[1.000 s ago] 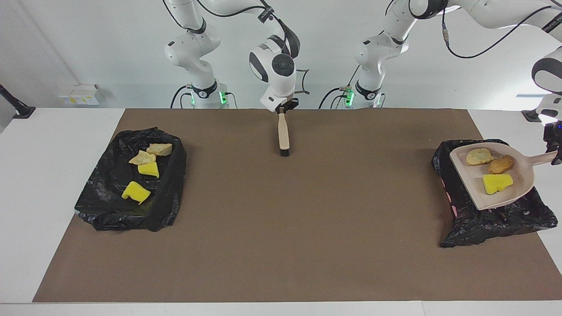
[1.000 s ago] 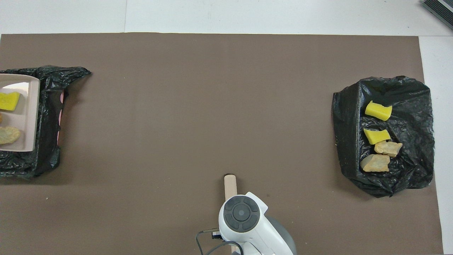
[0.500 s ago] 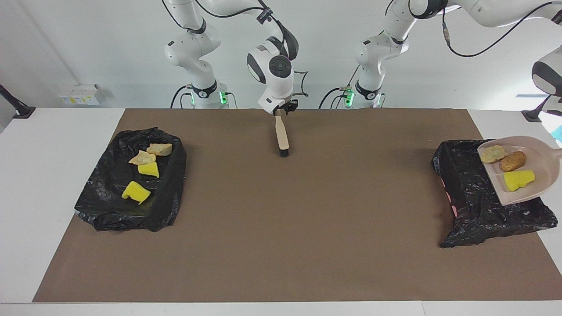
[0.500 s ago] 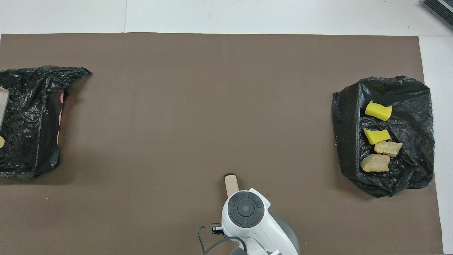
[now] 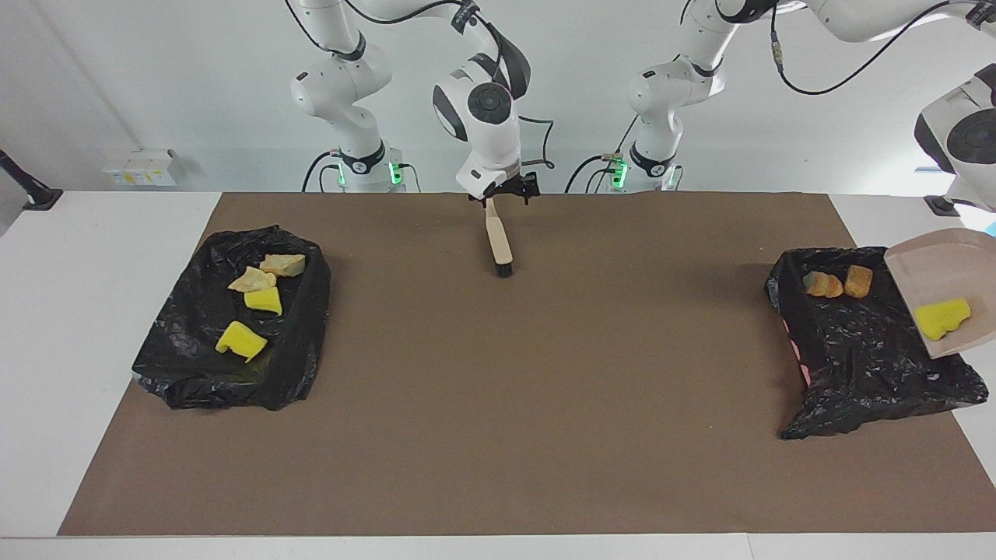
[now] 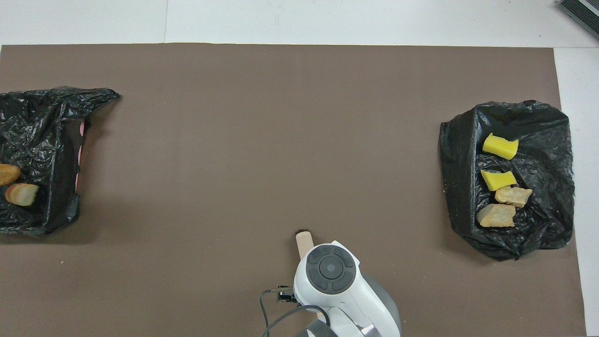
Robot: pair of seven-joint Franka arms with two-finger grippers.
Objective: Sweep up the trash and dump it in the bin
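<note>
1. The right hand [image 5: 502, 194] is hanging just above the robots' end of a beige wooden brush with black bristles [image 5: 498, 245]. Its fingers [image 5: 532, 193] are standing spread, one on each side of the handle, and they are not pinching it.
2. The brush is lying flat on the brown paper mat [image 5: 545, 373] that is covering the white counter [image 5: 93, 311], near the middle of the robots' edge, with its bristles pointing away from the robots.
3. The left hand is lying outside both views. It is pressed together on a beige plastic dustpan [image 5: 934, 272], which is hanging tilted in the air over the black bag-lined bin at the left arm's end [image 5: 864, 365].
4. One bright yellow sponge wedge [image 5: 942, 319] is resting inside the dustpan.
5. A pale tan chunk [image 5: 822, 285] and an orange-brown lump [image 5: 859, 281] are lying side by side in this bin, in the part nearer to the robots.
6. The second black bag-lined bin [image 5: 194, 365] is standing at the right arm's end. Two yellow wedges [image 5: 241, 341] and two tan crumbly chunks [image 5: 282, 265] are lying in it.
</note>
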